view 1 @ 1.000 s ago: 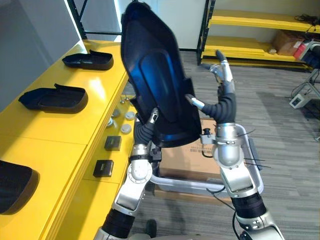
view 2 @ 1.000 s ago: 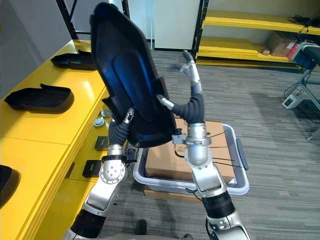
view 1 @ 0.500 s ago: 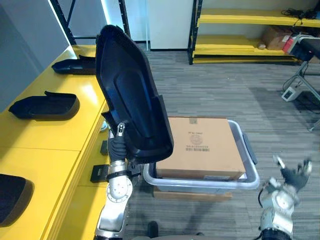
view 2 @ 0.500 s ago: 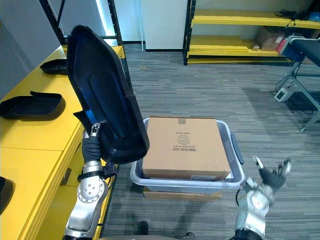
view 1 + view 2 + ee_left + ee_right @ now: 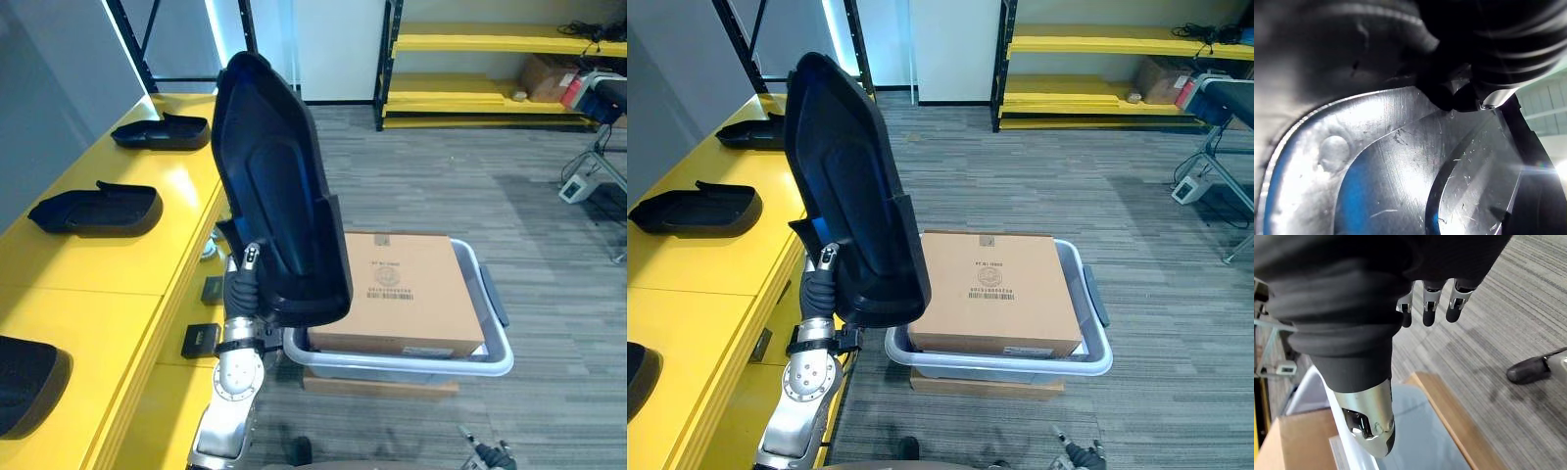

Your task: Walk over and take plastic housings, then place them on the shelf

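Note:
My left hand [image 5: 242, 286] holds a large black plastic housing [image 5: 279, 196] upright, gripping its lower edge with the thumb curled over the rim. Up close, the housing's glossy inner face [image 5: 1376, 166] shows with a dark fingertip [image 5: 1449, 98] pressed on it. My right hand [image 5: 1076, 455] hangs low at the bottom right, away from the housing, its fingers [image 5: 1428, 303] relaxed above the carpet and holding nothing. Three more black housings [image 5: 98, 208] [image 5: 162, 132] [image 5: 29, 372] lie on the yellow table [image 5: 118, 284] to my left.
A cardboard box [image 5: 402, 294] sits in a grey tote [image 5: 500, 343] on the carpet just right of the held housing. Yellow shelves [image 5: 490, 44] on black uprights stand at the back. Small black parts [image 5: 201, 341] lie on the table's lower ledge.
My right hand has let go of the housing and dropped to the bottom right. The left hand alone keeps the housing upright. The camera has shifted.

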Controlling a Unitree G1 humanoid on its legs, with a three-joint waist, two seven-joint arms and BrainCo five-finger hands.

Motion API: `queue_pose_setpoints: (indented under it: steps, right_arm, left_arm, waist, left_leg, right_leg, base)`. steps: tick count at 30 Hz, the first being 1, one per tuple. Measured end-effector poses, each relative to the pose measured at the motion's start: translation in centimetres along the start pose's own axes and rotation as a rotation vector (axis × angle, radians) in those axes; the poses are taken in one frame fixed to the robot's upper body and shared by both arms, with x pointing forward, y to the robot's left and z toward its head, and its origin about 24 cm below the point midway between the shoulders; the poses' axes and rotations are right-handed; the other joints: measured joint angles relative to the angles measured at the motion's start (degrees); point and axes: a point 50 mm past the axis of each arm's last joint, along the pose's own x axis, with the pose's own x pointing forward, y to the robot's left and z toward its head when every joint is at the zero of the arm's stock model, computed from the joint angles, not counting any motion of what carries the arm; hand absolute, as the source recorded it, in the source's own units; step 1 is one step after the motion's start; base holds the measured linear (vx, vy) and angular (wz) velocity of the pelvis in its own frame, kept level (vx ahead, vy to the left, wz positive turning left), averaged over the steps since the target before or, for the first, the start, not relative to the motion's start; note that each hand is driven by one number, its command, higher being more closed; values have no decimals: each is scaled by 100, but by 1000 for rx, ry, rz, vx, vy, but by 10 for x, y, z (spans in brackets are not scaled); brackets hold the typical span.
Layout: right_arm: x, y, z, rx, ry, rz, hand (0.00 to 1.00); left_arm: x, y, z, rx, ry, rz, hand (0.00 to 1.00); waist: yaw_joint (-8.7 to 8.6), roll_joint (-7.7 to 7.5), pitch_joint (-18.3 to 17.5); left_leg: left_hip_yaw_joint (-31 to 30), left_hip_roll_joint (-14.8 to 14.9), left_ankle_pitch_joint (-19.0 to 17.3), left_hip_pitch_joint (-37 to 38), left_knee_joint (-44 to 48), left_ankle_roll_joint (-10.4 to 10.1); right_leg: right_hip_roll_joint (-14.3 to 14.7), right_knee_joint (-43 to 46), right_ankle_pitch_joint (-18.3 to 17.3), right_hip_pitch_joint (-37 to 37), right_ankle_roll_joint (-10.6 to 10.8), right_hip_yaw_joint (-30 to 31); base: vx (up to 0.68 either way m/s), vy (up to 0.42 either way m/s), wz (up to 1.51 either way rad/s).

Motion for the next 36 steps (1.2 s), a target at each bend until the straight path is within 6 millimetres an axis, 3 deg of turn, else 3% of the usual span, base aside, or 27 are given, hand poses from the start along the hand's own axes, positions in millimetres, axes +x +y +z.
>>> queue_pose_setpoints:
  steps: [4, 6, 8, 11, 12, 13, 15, 18, 19, 20, 21, 22, 23, 26, 28, 30, 31, 32, 36]
  right_arm:
    - [-2, 21, 2, -107, -23, 84, 0]
    - [-2, 33, 9, -139, -54, 125, 0]
    - [0, 47, 26, -182, -112, 169, 0]
    - [0, 54, 32, -214, -136, 193, 0]
    - [-1, 58, 34, -228, -148, 208, 0]
    - [-2, 61, 36, -235, -161, 221, 0]
    - [-2, 67, 38, -230, -168, 233, 0]
    - [-3, 74, 40, -233, -170, 247, 0]
    - [-2, 77, 44, -242, -177, 252, 0]
    - [-2, 78, 45, -244, -177, 253, 0]
    - [-2, 78, 45, -244, -176, 253, 0]
    - [-2, 76, 44, -242, -173, 247, 0]
    - [-2, 79, 46, -240, -178, 254, 0]
    - [-2, 80, 48, -238, -181, 253, 0]
    - [-2, 79, 46, -237, -174, 250, 0]
    - [-2, 75, 44, -222, -166, 239, 0]
    - [-2, 73, 39, -212, -152, 234, 0]
    - [-3, 72, 36, -209, -141, 230, 0]
    - [-4, 70, 38, -191, -159, 226, 0]
  left_arm:
    - [-2, -7, 2, -30, 0, -27, 100]
    - [-2, -9, 3, -65, 3, -24, 100]
    - [-2, -11, 4, -91, 1, -20, 100]
    - [-2, -19, 7, -108, -17, -52, 100]
    - [-1, -23, 10, -120, -38, -71, 100]
    - [-1, -26, 12, -130, -48, -78, 100]
    - [-1, -26, 11, -131, -47, -82, 100]
    - [3, -29, 7, -135, -33, -92, 100]
    - [4, -30, 4, -131, -22, -95, 100]
    - [4, -31, 3, -126, -19, -105, 100]
    - [4, -33, 4, -126, -22, -120, 100]
    - [6, -37, 7, -120, -42, -153, 100]
    - [9, -38, 10, -119, -58, -156, 100]
    - [14, -39, 12, -120, -75, -151, 100]
    - [16, -42, 16, -129, -93, -161, 100]
    - [13, -45, 17, -139, -104, -162, 100]
    - [12, -45, 17, -140, -107, -162, 100]
    - [10, -44, 14, -144, -90, -153, 100]
    - [-4, -36, 8, -150, -50, -123, 100]
  waist:
    - [174, -6, 131]
    - [259, 36, 168]
    - [309, 80, 286]
    - [290, 74, 289]
    - [325, 69, 292]
    - [325, 90, 286]
    - [433, 40, 288]
    - [442, 1, 303]
    - [439, 2, 302]
    - [409, -1, 304]
    - [396, 5, 300]
    - [350, -10, 298]
    - [302, -30, 295]
    - [238, -19, 299]
    - [134, -18, 300]
    - [116, -83, 284]
    - [147, -224, 274]
    - [203, -288, 294]
    - [434, -170, 211]
  left_leg:
    - [-861, -248, 81, -467, 348, -115]
    - [-265, -104, -18, -754, 403, 26]
    - [1381, 262, -328, -1072, 735, 472]
    - [3061, 700, -557, -1213, 1216, 744]
    - [3856, 928, -571, -1247, 1504, 721]
    - [4164, 995, -580, -1324, 1673, 674]
    - [3893, 755, -697, -1468, 1793, 650]
    - [3618, 574, -1047, -1615, 2219, 756]
    - [3468, 500, -1227, -1611, 2406, 799]
    - [3275, 425, -1393, -1550, 2518, 836]
    - [3113, 369, -1443, -1505, 2515, 868]
    - [2863, 307, -1451, -1397, 2431, 821]
    - [2598, 234, -1399, -1270, 2275, 803]
    - [2033, 13, -1308, -706, 1956, 757]
    - [1546, -74, -1295, -532, 1967, 726]
    - [1100, -222, -1264, -400, 1945, 606]
    - [986, -358, -1275, -358, 1948, 570]
    - [848, -432, -1311, -289, 1983, 489]
    - [874, -103, -1377, -329, 1952, 244]
  right_leg:
    - [-210, 710, -416, -7, 36, -1056]
    - [-289, 812, -487, 27, 29, -1613]
    - [-311, 794, -487, 230, 32, -2318]
    - [-330, 674, -487, 507, 64, -2997]
    - [-385, 617, -526, 632, 254, -3303]
    - [-400, 661, -555, 718, 371, -3574]
    - [-528, 674, -548, 800, 391, -3808]
    - [-778, 1023, -552, 964, 384, -3943]
    - [-1042, 1565, -559, 986, 208, -3818]
    - [-1293, 2283, -462, 876, -331, -3320]
    - [-1397, 2673, -303, 757, -594, -2930]
    - [-1317, 3172, -574, 383, -548, -1886]
    - [-1032, 3310, -1050, 20, -427, -1086]
    - [-520, 3074, -1608, -535, -416, -76]
    - [-176, 2901, -1709, -881, -374, 466]
    - [46, 2364, -1479, -1189, -268, 1070]
    - [-30, 2026, -983, -1247, -312, 1122]
    - [-176, 2052, -791, -1217, -226, 1073]
    - [172, 1424, -624, -954, -374, 893]
  base:
    - [-19, -38, 134]
    - [-33, -23, 158]
    - [-17, -17, 155]
    - [40, 43, 152]
    - [114, 92, 160]
    - [116, 92, 128]
    - [112, 105, 81]
    - [177, 144, 72]
    - [223, 183, 68]
    - [234, 192, 72]
    - [256, 176, 92]
    - [277, 123, 107]
    - [284, 98, 111]
    - [328, 77, 108]
    - [230, -16, 151]
    - [187, -94, 164]
    - [215, -165, 131]
    - [175, -149, 94]
    - [80, -141, 11]
